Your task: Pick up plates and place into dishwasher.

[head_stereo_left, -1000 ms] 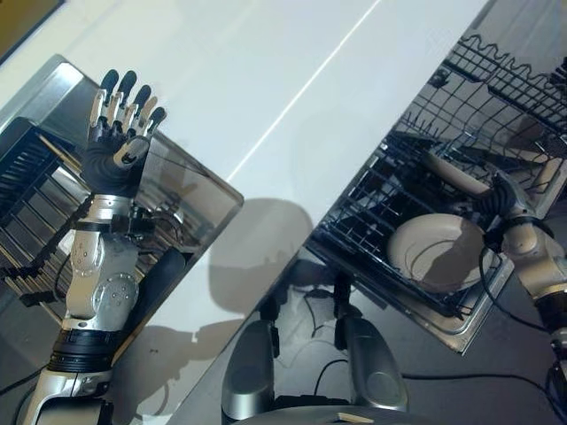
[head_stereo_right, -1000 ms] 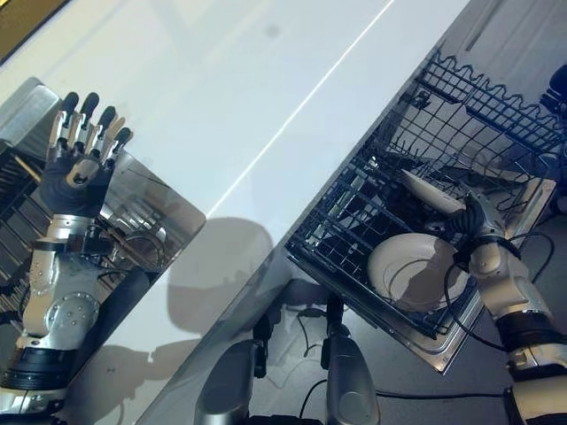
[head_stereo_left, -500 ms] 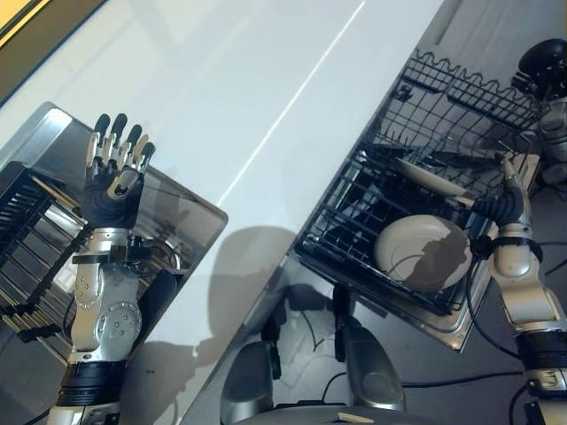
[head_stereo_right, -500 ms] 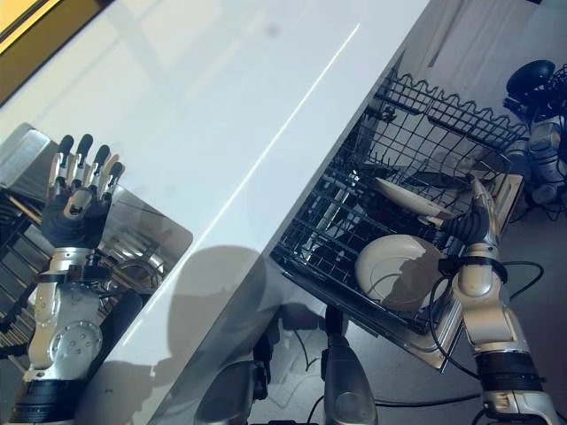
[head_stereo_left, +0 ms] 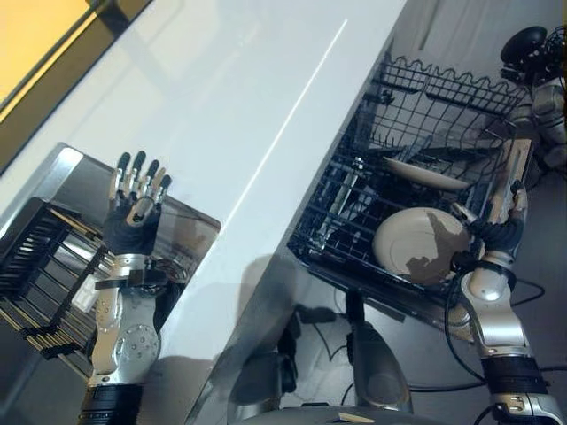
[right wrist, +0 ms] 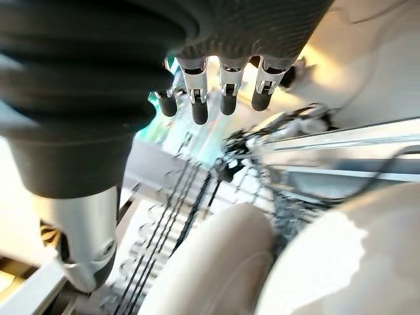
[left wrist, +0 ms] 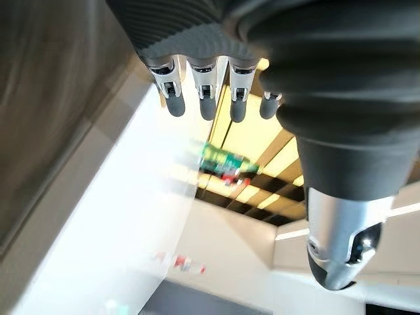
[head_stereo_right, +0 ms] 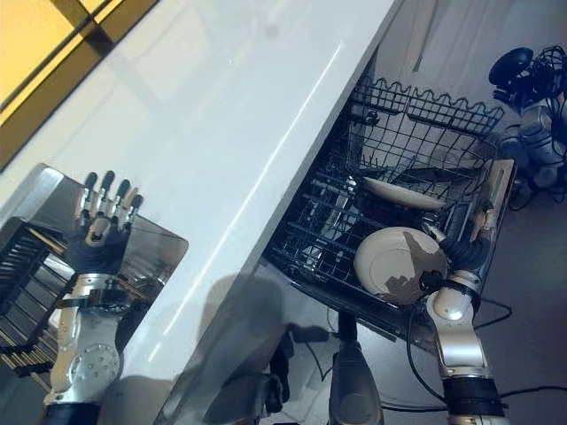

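Withdrawing from the rack (head_stereo_left: pixel 425 97), the right hand (head_stereo_left: pixel 514 173) now has straight, empty fingers; a plate stands among the wires (head_stereo_left: pixel 423 174), beside a flat plate (head_stereo_left: pixel 416 243). Left hand (head_stereo_left: pixel 135 199) stays spread, empty, over the counter (head_stereo_left: pixel 266 106). Placement appears complete.

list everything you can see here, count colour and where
plates: two, cream; one lying flat in the near part of the dishwasher rack, one tilted among the tines behind it
dishwasher rack: one, black wire, pulled out to the right of the counter
counter: one, white, running through the middle
dish rack: one, black, in the steel sink at lower left
sink: one, steel, left of the counter
left hand: raised over the sink, fingers straight, empty
right hand: at the rack's right edge beside the plates, fingers straight, empty
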Robot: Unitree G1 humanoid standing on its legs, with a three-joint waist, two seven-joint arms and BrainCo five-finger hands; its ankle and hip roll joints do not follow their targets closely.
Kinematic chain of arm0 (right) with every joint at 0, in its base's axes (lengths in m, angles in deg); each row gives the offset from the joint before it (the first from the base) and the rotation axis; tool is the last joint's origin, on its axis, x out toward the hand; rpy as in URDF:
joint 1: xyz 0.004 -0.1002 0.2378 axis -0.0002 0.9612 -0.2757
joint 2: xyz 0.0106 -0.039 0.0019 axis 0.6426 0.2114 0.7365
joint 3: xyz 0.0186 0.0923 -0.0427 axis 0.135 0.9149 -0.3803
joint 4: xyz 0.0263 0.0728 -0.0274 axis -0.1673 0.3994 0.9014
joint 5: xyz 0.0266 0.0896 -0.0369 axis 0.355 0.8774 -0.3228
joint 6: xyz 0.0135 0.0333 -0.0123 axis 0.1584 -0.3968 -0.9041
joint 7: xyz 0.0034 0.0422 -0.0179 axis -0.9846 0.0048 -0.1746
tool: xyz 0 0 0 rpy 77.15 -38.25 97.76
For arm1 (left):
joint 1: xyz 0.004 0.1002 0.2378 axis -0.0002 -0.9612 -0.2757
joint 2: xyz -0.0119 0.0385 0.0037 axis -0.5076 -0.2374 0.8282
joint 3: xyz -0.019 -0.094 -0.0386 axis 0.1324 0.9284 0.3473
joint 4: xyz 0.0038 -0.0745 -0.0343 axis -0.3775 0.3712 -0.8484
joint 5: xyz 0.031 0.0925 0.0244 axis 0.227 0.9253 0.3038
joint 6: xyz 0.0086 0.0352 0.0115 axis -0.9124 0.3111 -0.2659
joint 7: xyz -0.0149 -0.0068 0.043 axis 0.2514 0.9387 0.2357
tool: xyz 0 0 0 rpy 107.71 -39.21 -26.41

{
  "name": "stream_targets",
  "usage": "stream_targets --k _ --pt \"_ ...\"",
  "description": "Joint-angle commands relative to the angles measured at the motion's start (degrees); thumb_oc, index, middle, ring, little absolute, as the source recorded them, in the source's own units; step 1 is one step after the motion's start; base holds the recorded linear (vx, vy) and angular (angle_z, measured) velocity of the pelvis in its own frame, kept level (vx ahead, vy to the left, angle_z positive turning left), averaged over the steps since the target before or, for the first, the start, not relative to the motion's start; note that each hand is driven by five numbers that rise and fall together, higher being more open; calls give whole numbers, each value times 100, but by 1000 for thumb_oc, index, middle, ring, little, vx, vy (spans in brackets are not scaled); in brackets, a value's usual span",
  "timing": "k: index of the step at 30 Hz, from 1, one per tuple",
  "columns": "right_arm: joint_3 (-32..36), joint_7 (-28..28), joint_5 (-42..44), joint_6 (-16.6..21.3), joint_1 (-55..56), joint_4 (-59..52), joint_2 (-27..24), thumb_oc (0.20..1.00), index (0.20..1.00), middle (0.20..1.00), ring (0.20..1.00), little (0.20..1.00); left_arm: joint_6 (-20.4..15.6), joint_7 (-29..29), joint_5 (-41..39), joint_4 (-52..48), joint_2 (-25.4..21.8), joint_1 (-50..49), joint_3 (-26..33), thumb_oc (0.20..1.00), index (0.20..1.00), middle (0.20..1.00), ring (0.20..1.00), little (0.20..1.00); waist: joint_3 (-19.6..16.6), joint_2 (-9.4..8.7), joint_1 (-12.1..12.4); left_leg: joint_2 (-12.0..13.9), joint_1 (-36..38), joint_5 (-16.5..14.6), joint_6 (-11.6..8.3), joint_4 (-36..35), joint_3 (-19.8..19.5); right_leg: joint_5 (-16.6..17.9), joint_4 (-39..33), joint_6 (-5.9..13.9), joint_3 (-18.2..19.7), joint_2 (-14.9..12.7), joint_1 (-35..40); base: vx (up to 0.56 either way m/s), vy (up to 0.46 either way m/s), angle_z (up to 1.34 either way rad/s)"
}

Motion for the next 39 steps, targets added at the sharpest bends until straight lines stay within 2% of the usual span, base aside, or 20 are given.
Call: stream_targets --k 1,9,16,20,21,23,26,30,35,39 --pt "3 283 321 345 87 -182 -233 1000 1000 1000 1000 1000 -388 -42 -139 -284 154 -295 -51 1000 1000 1000 1000 1000 -140 -20 -214 -106 -959 -361 171 1398 -110 -193 -352 206 33 -527 483 -42 124 -6" --pt "-184 302 585 410 -159 -65 -294 1000 1000 1000 1000 1000 -714 -264 -280 -366 104 -213 -364 1000 1000 1000 1000 1000 220 197 -287 -212 -1255 -430 204 1634 -80 -137 -132 311 155 -757 87 -92 133 -10" --pt "-377 79 988 515 -484 220 -366 1000 1000 1000 1000 1000 -805 -443 -339 -455 72 -54 -534 1000 1000 1000 1000 1000 432 291 -256 -285 -1483 -466 216 1793 -108 -156 60 339 180 -852 -172 -61 75 -1" --pt "-548 -449 1705 665 -683 597 -287 1000 1000 1000 1000 1000 -851 -463 -314 -477 80 11 -642 1000 1000 1000 1000 1000 532 341 -194 -290 -1590 -518 211 1901 -172 -195 136 335 126 -882 -241 -36 27 4" --pt "-677 -820 1998 708 -799 777 -263 1000 1000 1000 1000 1000 -860 -481 -301 -497 68 47 -693 1000 1000 1000 1000 1000 564 354 -149 -308 -1633 -527 210 1931 -213 -194 141 328 93 -904 -258 -49 14 5" --pt "-884 -1361 2051 703 -1018 979 -230 1000 1000 1000 1000 1000 -837 -485 -306 -495 52 121 -733 1000 1000 1000 1000 1000 601 364 -89 -337 -1680 -531 206 1960 -267 -189 154 310 36 -932 -283 -32 13 9" --pt "-1174 -1848 2038 803 -1329 1109 -227 1000 1000 1000 1000 1000 -801 -574 -345 -486 -6 246 -784 1000 1000 1000 1000 1000 646 354 -19 -360 -1712 -507 195 1953 -316 -175 174 291 -16 -946 -316 -9 23 5" --pt "-1451 -2189 1942 924 -1590 1144 -135 1000 1000 1000 1000 1000 -765 -625 -355 -473 -15 332 -815 1000 1000 1000 1000 1000 672 303 84 -373 -1763 -499 191 1960 -366 -172 188 279 -80 -952 -336 -2 20 9" --pt "-1700 -2202 1958 1078 -1876 1143 63 1000 1000 1000 1000 1000 -775 -702 -266 -443 -96 427 -842 1000 1000 1000 1000 1000 689 163 246 -393 -1875 -480 222 1993 -447 -131 194 278 -216 -952 -361 -18 -32 7" --pt "-1837 -2122 2058 1075 -2230 1129 216 1000 1000 1000 1000 1000 -767 -781 -191 -398 -217 554 -867 1000 1000 1000 1000 1000 721 127 366 -456 -2039 -516 270 2123 -519 -120 314 284 -308 -966 -469 -26 -37 18"
